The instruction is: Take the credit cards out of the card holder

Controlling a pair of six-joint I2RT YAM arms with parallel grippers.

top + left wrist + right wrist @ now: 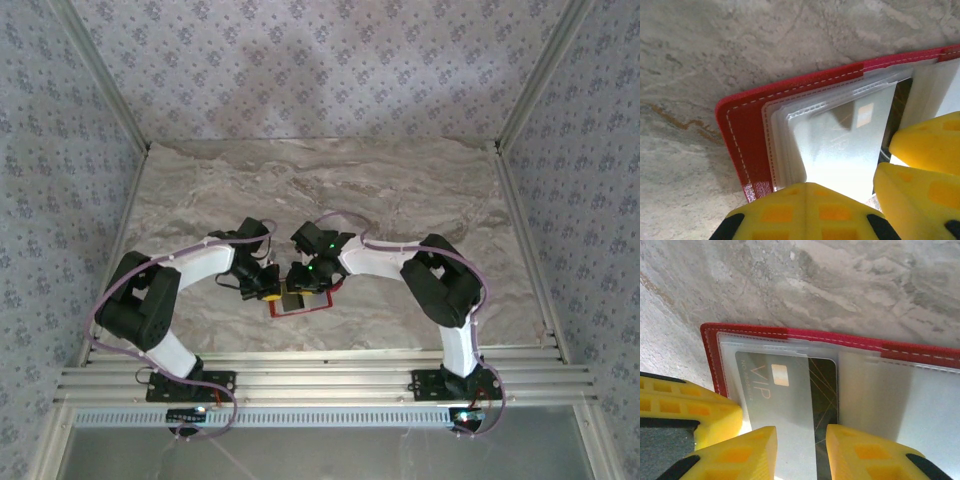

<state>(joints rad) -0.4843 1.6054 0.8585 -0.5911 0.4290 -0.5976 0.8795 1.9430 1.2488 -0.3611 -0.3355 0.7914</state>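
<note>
The card holder [322, 304] lies open on the table between both arms, red with white stitching [740, 135] [710, 347] and clear sleeves inside. A silver credit card [785, 400] marked VIP, with a dark band on its right, lies partly out of a sleeve; its chip shows in the left wrist view [850, 145]. My right gripper [801, 440] [300, 280] stands over this card, jaws apart, narrower than the card. My left gripper [808, 186] [268, 293] is shut, its tip at the holder's left edge beside the right fingers [925, 145].
The marble-patterned table [400, 190] stretches behind the holder. Patterned walls and metal rails [525, 240] frame it on both sides. The left gripper's yellow fingers [690, 410] sit close beside the right gripper.
</note>
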